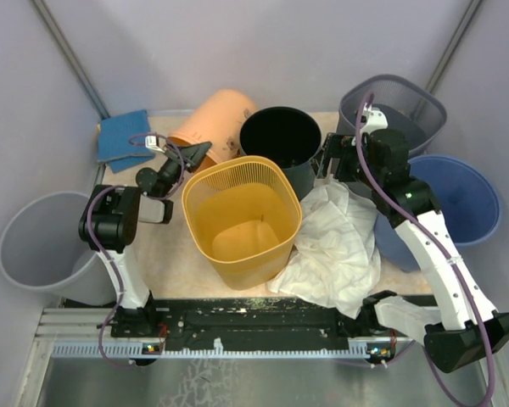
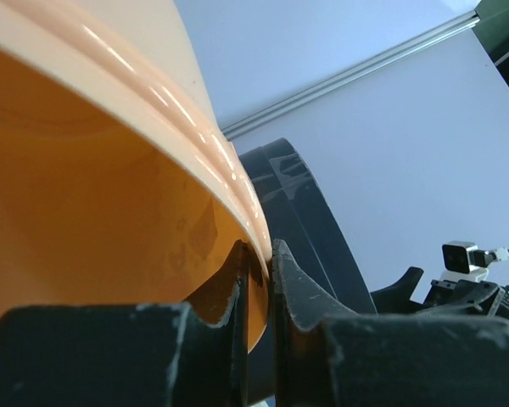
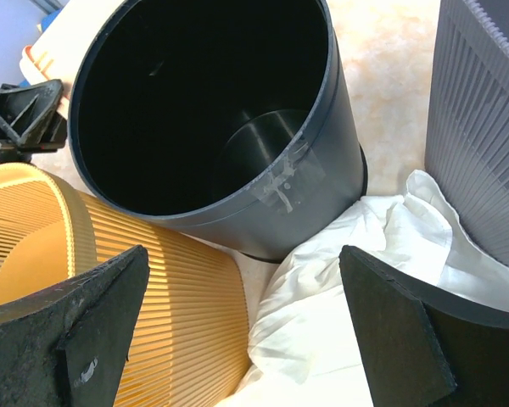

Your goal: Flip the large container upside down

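Your left pincer (image 2: 256, 264) is clamping the rim of the orange bucket (image 1: 216, 120), which is lying on its side near the counter's (image 1: 171, 256) far edge. Your right pincer (image 3: 244, 259) is hanging wide open, gripping nothing, beside the black bin (image 1: 280, 140).

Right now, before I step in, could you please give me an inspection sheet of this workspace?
Surface: beige table, crowded.
Job's things: orange container, tipped over at the back, not yet upside down.
Clutter: yellow ribbed bin and black bin, both upright; white cloth; blue cloth; grey ribbed bin.
Grippers: left gripper shut on the orange container's rim; right gripper open by the black bin, holding nothing.
Cables: purple cables run along both arms; no snag seen.
Surroundings: plain grey bin at the table's left edge, blue bin at its right; pale walls.
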`<state>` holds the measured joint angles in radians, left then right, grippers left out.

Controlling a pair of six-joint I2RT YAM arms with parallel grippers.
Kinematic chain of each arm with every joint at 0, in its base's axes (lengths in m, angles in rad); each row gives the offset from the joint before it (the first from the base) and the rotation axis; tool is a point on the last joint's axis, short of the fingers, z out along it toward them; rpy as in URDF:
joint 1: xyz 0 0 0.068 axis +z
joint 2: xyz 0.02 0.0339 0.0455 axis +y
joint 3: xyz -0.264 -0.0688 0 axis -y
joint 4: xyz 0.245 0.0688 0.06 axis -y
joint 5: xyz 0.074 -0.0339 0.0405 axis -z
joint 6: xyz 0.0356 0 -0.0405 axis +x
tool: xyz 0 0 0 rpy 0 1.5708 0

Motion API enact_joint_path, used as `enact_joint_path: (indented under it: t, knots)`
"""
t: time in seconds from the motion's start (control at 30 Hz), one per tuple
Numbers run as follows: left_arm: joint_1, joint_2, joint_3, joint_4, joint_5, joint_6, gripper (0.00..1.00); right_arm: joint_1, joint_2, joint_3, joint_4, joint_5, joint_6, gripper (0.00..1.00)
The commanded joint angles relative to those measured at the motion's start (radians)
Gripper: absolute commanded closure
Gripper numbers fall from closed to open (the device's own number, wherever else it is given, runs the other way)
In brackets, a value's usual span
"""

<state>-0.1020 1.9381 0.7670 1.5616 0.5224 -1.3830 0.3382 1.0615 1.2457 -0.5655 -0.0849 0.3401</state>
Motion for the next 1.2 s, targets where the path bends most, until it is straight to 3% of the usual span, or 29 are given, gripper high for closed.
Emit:
enact_joint_path:
  t: [0.0,0.27,0.57,0.9,1.17]
  knots:
    - [-0.017,0.135,-0.016,0.229,-0.034,0.06,1.0,0.002,-0.006,0.058,0.031,-0.017,0.005,0.06]
    - [-0.031,0.181,0.078,0.23,0.052,0.101,1.0,0.003,-0.018,0.057,0.01,0.006,-0.002,0.06]
    - [-0.016,0.081,0.053,0.23,0.154,0.21,1.0,0.002,-0.017,0.054,0.016,0.028,0.012,0.06]
    - [-0.001,-0.03,-0.105,0.229,0.127,0.424,1.0,0.002,-0.015,0.047,0.027,0.019,0.023,0.06]
    - [-0.006,-0.003,-0.093,0.229,0.083,0.454,1.0,0.002,-0.012,0.046,0.036,0.008,0.029,0.07]
